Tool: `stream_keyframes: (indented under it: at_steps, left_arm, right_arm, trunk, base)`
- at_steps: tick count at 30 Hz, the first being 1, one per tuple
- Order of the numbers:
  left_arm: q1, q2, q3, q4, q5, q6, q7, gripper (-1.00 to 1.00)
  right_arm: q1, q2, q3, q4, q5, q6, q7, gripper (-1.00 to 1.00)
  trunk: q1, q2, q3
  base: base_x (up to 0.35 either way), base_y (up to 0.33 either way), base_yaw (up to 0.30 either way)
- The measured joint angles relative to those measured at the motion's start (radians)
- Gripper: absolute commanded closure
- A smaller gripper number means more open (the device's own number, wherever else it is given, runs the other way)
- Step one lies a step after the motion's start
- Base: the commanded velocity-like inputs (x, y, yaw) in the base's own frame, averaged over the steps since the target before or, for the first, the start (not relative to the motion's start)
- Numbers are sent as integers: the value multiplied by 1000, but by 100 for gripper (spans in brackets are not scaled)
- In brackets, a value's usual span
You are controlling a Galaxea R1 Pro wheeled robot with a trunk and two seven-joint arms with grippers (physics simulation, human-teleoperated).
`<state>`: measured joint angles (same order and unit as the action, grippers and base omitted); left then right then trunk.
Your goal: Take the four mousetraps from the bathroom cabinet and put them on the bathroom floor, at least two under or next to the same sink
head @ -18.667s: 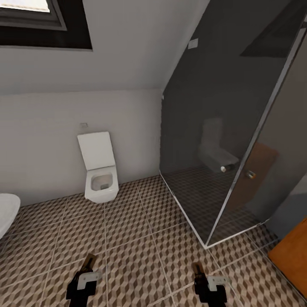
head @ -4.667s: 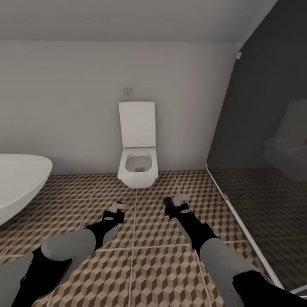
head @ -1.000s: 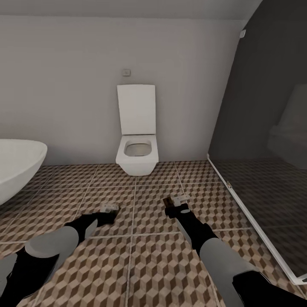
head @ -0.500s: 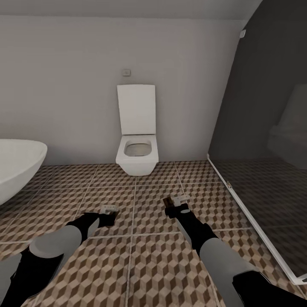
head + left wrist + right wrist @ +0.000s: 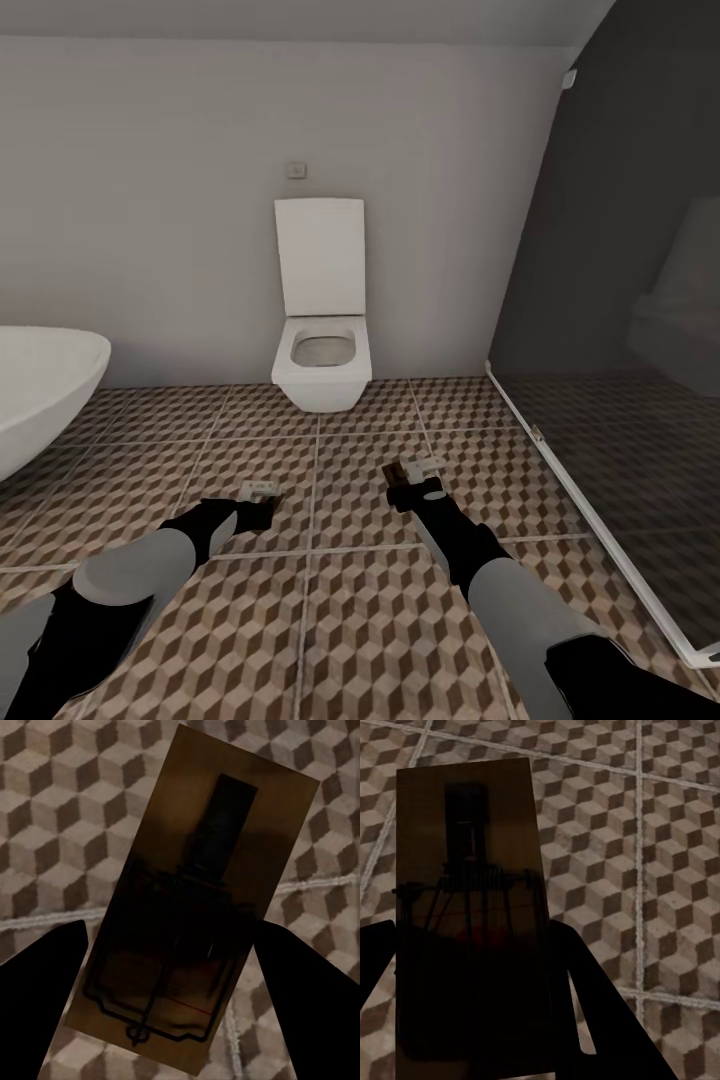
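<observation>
Setting: a bathroom seen from the robot's head, with both arms reaching forward and low over the bathroom floor (image 5: 340, 640), whose tiles carry a brown, beige and white cube pattern with pale grout lines.
Left gripper (image 5: 262, 500): at about 7 o'clock from the middle of the head view, low over the tiles. In the left wrist view its two dark fingers (image 5: 45, 975) stand spread to either side of a mousetrap, with gaps showing between them and the board's edges, so the claw looks wide.
Left mousetrap (image 5: 191, 904): a brown wooden board with a dark metal bar, wire frame and a thin red line, lying tilted between the fingers above the tiles. Whether it rests on the floor cannot be told.
Right gripper (image 5: 412, 478): at about 5 o'clock, just beyond the black and grey forearm. Its claw stands wide around a second mousetrap.
Right mousetrap (image 5: 469, 907): a brown board with dark metal parts and a faint red mark, held lengthwise between the dark fingers (image 5: 600, 1020), above the floor.
Toilet (image 5: 320, 345): white, lid raised, against the far wall at 12 o'clock.
Sink (image 5: 40, 390): a white rounded basin at 9 o'clock.
Shower screen (image 5: 620, 330): dark glass with a white base rail at 3 o'clock.
</observation>
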<state>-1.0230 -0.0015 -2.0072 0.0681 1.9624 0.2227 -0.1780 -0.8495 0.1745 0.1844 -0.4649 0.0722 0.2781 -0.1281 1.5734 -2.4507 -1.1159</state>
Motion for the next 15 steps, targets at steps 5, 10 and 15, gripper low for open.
stream_keyframes:
  at_steps: [5, 10, 15]
  left_arm:
    - [0, -1, 0, 0, 0, 0, 0, 100]
    - [0, -1, 0, 0, 0, 0, 0, 100]
    - [0, -1, 0, 0, 0, 0, 0, 100]
  right_arm:
    - [0, 0, 0, 0, 0, 0, 0, 100]
    - [0, 0, 0, 0, 0, 0, 0, 100]
    - [0, 0, 0, 0, 0, 0, 0, 100]
  trunk:
    - [11, -21, -9]
    - [27, -49, -26]
    - [30, -50, -45]
  base:
    - [0, 0, 0]
    - [0, 0, 0]
    - [0, 0, 0]
